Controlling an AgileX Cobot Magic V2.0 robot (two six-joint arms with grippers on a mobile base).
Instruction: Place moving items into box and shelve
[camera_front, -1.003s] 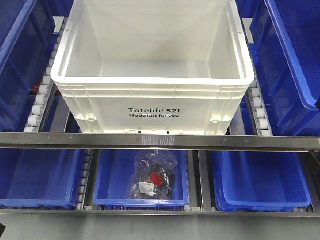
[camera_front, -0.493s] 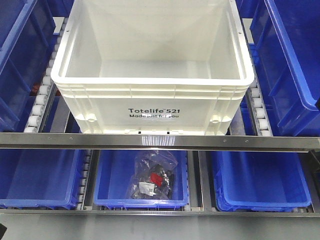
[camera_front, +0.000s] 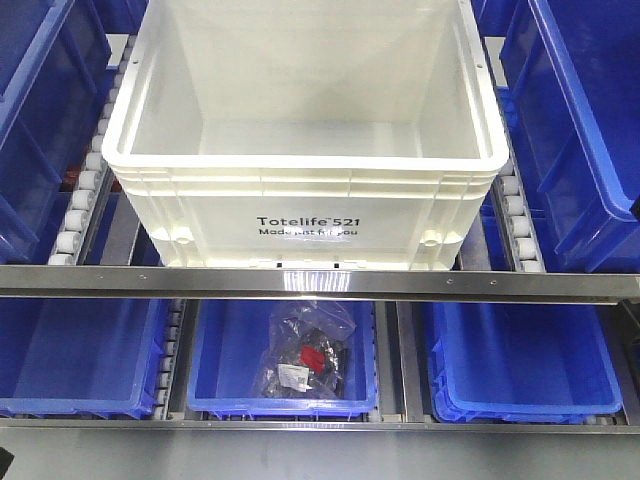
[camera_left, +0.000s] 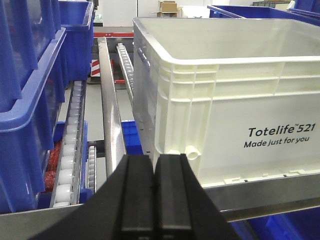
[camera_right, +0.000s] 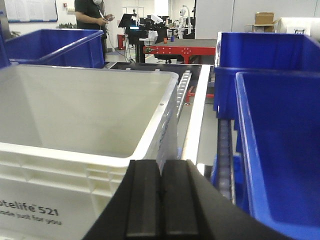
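A white Totelife 521 box (camera_front: 300, 215) stands empty on the upper roller shelf; it also shows in the left wrist view (camera_left: 240, 100) and the right wrist view (camera_right: 75, 130). A clear bag of dark and red parts (camera_front: 305, 355) lies in the middle blue bin (camera_front: 225, 385) on the lower shelf. My left gripper (camera_left: 154, 159) is shut and empty, in front of the box's left front corner. My right gripper (camera_right: 161, 164) is shut and empty, near the box's right front corner. The tip of my left gripper shows in the bottom left corner of the front view.
A metal shelf rail (camera_front: 320, 283) runs across below the box. Blue bins stand at the upper left (camera_front: 30, 120), upper right (camera_front: 585, 130), lower left (camera_front: 75, 360) and lower right (camera_front: 520, 365). Roller tracks (camera_front: 85, 195) flank the box. A person (camera_right: 92, 15) stands far behind.
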